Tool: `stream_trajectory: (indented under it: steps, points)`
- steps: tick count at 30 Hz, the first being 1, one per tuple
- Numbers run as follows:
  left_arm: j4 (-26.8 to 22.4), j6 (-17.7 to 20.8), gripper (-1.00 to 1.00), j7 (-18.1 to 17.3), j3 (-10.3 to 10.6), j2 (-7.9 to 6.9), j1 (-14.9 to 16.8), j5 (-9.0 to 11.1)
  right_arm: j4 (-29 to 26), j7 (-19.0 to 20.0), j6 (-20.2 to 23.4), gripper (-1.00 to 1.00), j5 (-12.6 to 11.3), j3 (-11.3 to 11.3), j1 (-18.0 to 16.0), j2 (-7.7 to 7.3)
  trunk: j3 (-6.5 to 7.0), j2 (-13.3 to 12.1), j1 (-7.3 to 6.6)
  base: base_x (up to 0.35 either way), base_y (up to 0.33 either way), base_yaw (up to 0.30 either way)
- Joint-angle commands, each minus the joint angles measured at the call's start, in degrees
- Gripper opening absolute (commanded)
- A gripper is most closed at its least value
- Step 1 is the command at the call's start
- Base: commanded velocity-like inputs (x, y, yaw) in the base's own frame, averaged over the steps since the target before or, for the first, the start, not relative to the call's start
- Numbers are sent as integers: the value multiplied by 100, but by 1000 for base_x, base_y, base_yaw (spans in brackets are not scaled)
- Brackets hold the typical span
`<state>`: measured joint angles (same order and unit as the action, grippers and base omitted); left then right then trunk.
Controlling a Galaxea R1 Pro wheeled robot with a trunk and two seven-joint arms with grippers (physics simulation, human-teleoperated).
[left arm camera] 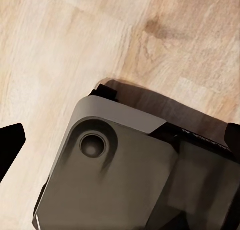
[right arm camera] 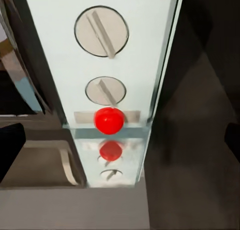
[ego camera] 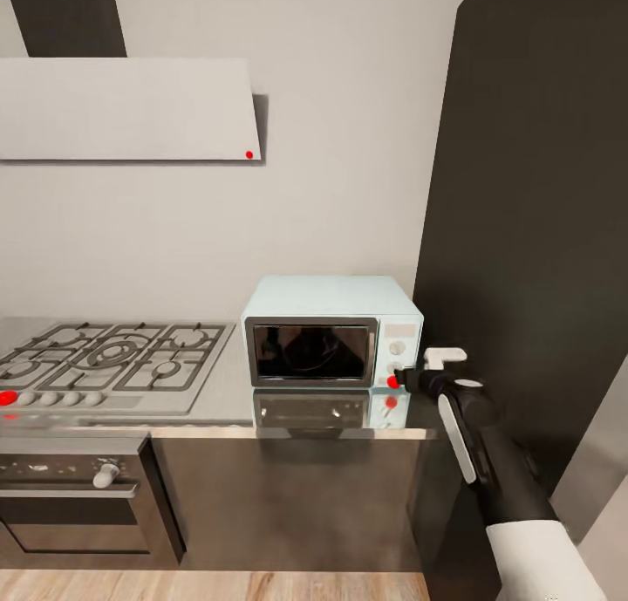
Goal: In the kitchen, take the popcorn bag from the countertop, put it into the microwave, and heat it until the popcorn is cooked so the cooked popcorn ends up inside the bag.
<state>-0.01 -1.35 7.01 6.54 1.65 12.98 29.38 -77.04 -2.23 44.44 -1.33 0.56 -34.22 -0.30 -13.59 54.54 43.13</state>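
Observation:
The pale mint-blue microwave (ego camera: pixel 331 300) stands on the glossy grey countertop (ego camera: pixel 218 402) with its dark glass door (ego camera: pixel 310 352) closed. The popcorn bag and the popcorn are hidden or out of view. My right gripper (ego camera: pixel 403 379) is at the microwave's control panel, level with the red dot (ego camera: pixel 392 381). In the right wrist view the two round knobs (right arm camera: pixel 101 31) and the red dot (right arm camera: pixel 109 120) sit close ahead, and the right gripper (right arm camera: pixel 120 142) is open, its fingers (right arm camera: pixel 10 150) far apart. My left gripper (left arm camera: pixel 122 140) is open over the floor, holding nothing.
A gas hob (ego camera: pixel 113 361) lies left of the microwave, with a steel oven (ego camera: pixel 78 496) below and a range hood (ego camera: pixel 131 108) above. A tall dark cabinet (ego camera: pixel 541 235) stands right of the microwave. The left wrist view shows the robot's base (left arm camera: pixel 125 175) on the wooden floor (left arm camera: pixel 75 49).

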Motion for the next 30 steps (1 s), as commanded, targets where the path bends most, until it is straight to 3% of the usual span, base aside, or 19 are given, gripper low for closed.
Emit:
stream_trajectory:
  steps: [1, 6, 14, 23, 30]
  points:
    - [1, -14, 100, 19, 49, 2, 3, 48, 258, -22, -262, 100, -15, 8, -5, -10, -8, 6, 0, 0, 0, 0]
    - [1, -14, 100, 19, 49, 2, 3, 43, 1340, 7, -1380, 100, -4, 11, -5, -30, -8, 6, 0, 0, 0, 0]
    - [1, -14, 100, 19, 49, 2, 3, 41, 1969, 34, -2206, 100, 12, 19, -5, -31, -8, 6, 0, 0, 0, 0]
    - [1, -21, 100, 19, 49, 2, 1, 41, 2417, -18, -2518, 100, 23, 63, -5, 0, -8, 6, 0, 0, 0, 0]
    - [1, -23, 100, 19, 49, 2, 3, 43, 2452, -27, -2616, 100, 44, 58, -5, -20, -8, 6, 0, 0, 0, 0]
